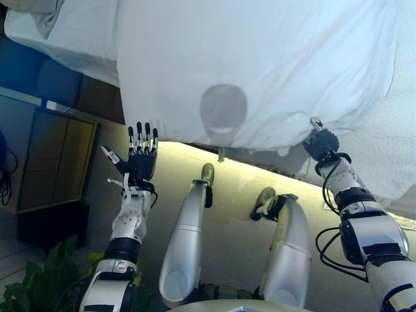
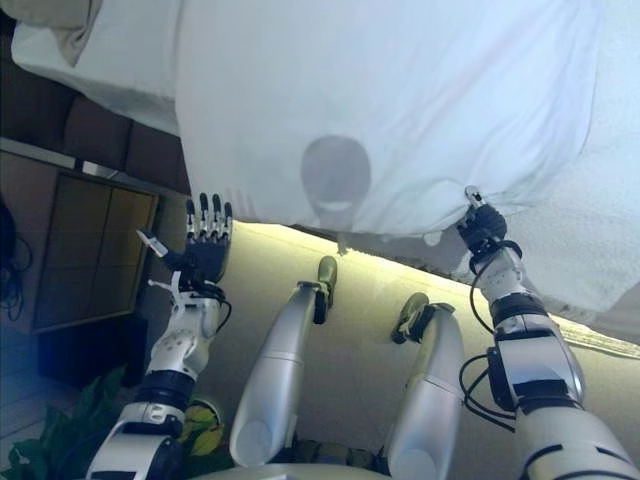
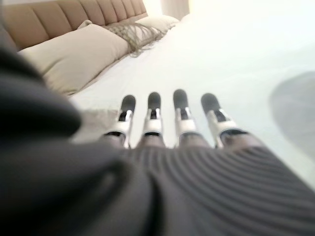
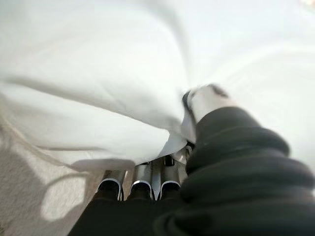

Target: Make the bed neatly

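Note:
A white duvet (image 1: 260, 65) covers the bed and hangs over its near edge. My right hand (image 1: 320, 142) is at that edge on the right, its fingers curled round a fold of the duvet (image 4: 147, 123), thumb on top of the cloth. My left hand (image 1: 142, 156) is raised beside the bed's left corner, apart from the duvet, fingers (image 3: 153, 115) straight and spread, holding nothing. Beige pillows (image 3: 74, 54) lie at the padded headboard (image 3: 64, 14).
A wooden bedside cabinet (image 1: 55, 162) stands to the left of the bed, with a green plant (image 1: 39, 279) below it. A rough white blanket (image 1: 396, 143) hangs at the right side of the bed. Beige floor (image 1: 234, 208) lies under the bed's edge.

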